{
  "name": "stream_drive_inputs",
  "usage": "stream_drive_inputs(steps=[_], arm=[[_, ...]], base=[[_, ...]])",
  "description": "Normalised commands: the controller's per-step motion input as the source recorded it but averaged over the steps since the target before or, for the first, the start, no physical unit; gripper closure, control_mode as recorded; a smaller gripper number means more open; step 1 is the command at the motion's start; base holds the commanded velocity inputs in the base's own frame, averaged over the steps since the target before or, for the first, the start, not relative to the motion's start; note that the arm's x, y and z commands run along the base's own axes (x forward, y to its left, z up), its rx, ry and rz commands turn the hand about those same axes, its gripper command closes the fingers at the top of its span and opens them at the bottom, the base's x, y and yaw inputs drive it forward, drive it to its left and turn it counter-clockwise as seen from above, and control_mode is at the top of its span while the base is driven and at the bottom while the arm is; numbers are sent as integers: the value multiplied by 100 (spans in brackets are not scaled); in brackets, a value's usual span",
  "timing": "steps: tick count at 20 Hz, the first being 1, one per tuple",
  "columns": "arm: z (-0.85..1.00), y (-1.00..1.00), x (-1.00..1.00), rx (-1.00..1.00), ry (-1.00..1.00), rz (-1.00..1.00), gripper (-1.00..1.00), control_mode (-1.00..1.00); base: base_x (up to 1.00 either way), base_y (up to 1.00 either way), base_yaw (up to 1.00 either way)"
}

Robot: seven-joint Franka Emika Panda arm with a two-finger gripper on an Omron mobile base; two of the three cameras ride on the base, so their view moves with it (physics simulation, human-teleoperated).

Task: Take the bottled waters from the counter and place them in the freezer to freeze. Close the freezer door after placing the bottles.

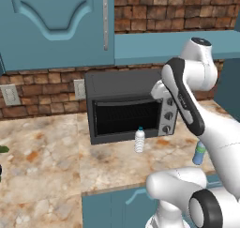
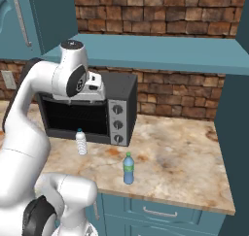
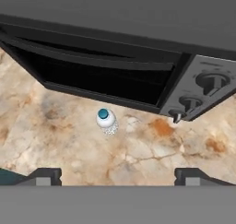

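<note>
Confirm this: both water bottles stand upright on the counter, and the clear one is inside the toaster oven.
Not quite. The clear bottle stands on the counter in front of the toaster oven, not inside it, as the left base view shows. The blue bottle stands upright too, nearer the counter's front edge.

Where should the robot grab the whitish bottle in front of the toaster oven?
Probably around the middle of the whitish bottle, coming down from above. It stands upright and alone on the counter, and the open pincer hovers over it.
</note>
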Motion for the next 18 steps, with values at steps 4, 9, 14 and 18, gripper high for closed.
stream_drive_inputs(steps=[4,9,14,18], arm=[[0,-24,-54,1,-22,7,-100,-100],[0,-35,-48,2,-23,1,-100,-100],[0,-52,-40,9,-16,5,-100,-100],[-14,-80,-50,35,-11,5,-100,-100]], base=[[0,0,0],[0,0,0],[0,0,0],[0,0,0]])
